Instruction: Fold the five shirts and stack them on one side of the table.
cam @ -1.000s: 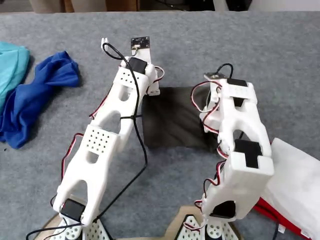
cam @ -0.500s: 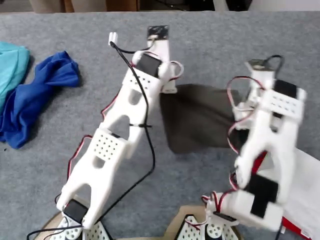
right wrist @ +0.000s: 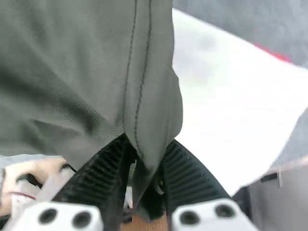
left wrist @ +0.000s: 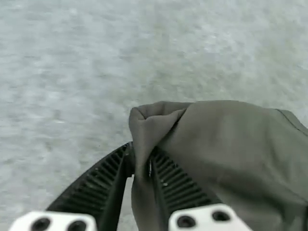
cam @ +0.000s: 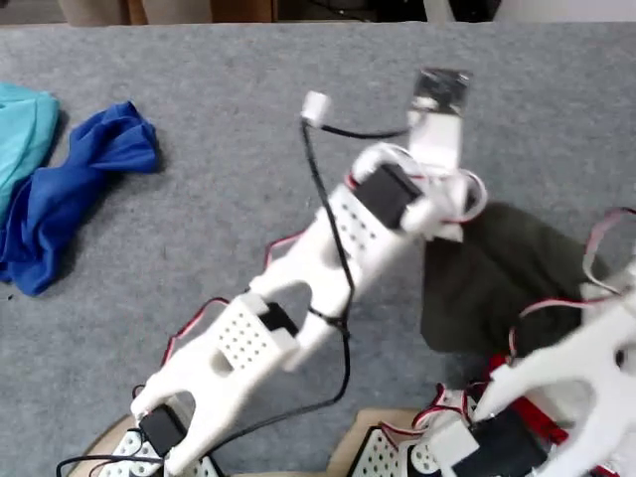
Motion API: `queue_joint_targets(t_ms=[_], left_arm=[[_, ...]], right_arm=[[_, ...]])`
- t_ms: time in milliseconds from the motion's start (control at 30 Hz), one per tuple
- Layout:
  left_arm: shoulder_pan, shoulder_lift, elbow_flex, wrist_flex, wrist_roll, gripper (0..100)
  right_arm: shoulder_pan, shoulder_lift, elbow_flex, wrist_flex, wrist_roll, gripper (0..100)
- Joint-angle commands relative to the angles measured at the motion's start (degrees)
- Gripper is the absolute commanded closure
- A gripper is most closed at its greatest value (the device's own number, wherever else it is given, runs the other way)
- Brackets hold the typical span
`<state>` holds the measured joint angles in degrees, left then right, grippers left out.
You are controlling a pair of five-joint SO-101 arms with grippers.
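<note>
A folded dark olive-grey shirt hangs at the right side of the table, held by both arms. My left gripper is shut on a bunched corner of this shirt, above bare grey table. My right gripper is shut on a seamed edge of the same shirt, which drapes over a folded white shirt with a red shirt showing beneath it. The left arm stretches diagonally across the table; the right arm sits low at the right edge.
A crumpled blue shirt and a teal shirt lie at the far left. Grey carpet-like table surface spreads between them and the arms. Red and black cables run along both arms.
Both arms have swung to the right, carrying the dark shirt from the table's middle to the right side over the white shirt. The blue and teal shirts have not moved.
</note>
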<state>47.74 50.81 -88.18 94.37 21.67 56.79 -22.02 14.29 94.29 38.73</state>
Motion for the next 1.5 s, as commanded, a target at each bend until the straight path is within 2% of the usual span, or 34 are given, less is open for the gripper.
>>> queue_joint_targets(t_ms=[0, 167, 367, 733, 1033, 1200, 1267, 1400, 1467], left_arm=[[2.9, -4.26, -2.2, -2.29, 0.35, 98], [6.15, -4.18, 1.67, -6.07, 0.35, 98], [9.23, -4.35, 15.82, -16.88, 0.35, 98], [10.46, -1.89, 16.35, -25.93, 0.35, 98], [11.34, 2.51, 16.0, -29.45, 0.44, 98], [11.25, 2.59, 16.35, -29.63, 0.44, 98], [10.99, 2.59, 16.53, -29.36, 0.44, 96], [10.81, 2.15, 16.09, -26.64, 2.2, 83], [10.11, 2.07, 16.0, -25.76, 4.04, 81]], right_arm=[[8.84, -2.51, -0.92, 0.79, 5.54, 99.5], [16.31, -2.42, -0.84, -0.62, 10.02, 99.5], [20.7, -2.42, -0.75, -4.92, 10.9, 99.5], [26.33, -2.42, -0.48, -10.9, 11.08, 99.5], [26.95, -2.51, 2.51, -18.11, 10.99, 99.4], [26.95, -2.51, 2.95, -17.76, 10.99, 99.1], [26.95, -2.86, 2.86, -16.35, 11.08, 94.6], [26.95, -2.95, 2.59, -15.03, 11.43, 77.2], [26.95, -2.95, 2.59, -14.95, 12.31, 70.5]])
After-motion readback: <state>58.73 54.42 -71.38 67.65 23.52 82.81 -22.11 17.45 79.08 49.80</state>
